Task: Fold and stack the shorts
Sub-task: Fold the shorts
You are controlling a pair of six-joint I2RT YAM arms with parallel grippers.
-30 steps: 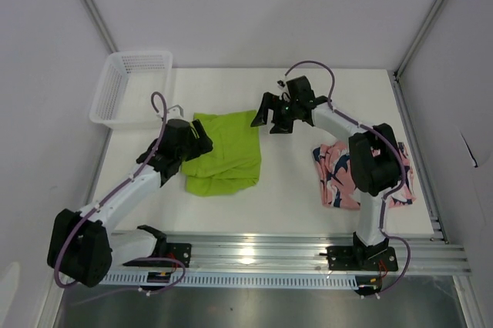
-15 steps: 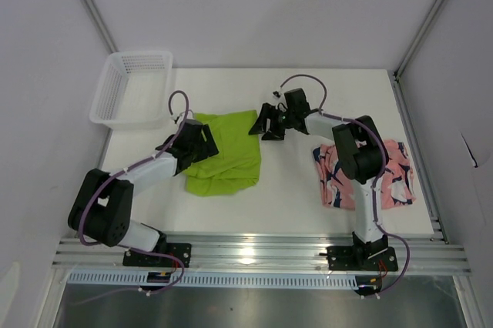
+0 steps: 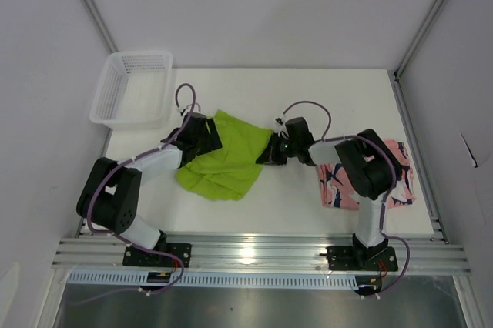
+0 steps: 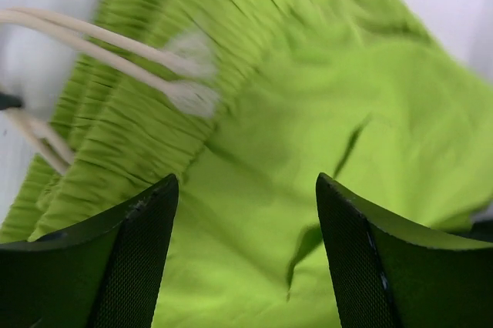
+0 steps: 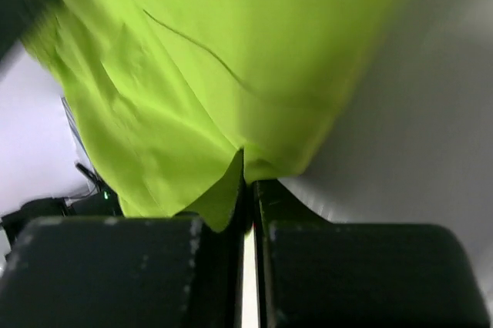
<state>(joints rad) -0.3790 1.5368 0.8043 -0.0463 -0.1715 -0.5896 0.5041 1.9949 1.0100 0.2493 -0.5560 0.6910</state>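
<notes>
Right gripper [image 5: 248,189]: fingers pressed together, pinching a fold at the edge of the green shorts [image 3: 223,160]. In the top view it sits at their right corner. Left gripper [image 4: 245,185]: jaws spread wide, nothing between them, over the cloth just below the gathered waistband and white drawstring [image 4: 115,55]; contact unclear. It's at the shorts' upper-left edge. Green shorts lie rumpled mid-table [image 3: 308,97]. Pink printed shorts [image 3: 336,185] lie flat at right, partly under the right arm, apart from the green. Basket [image 3: 104,89] at the far-left corner.
</notes>
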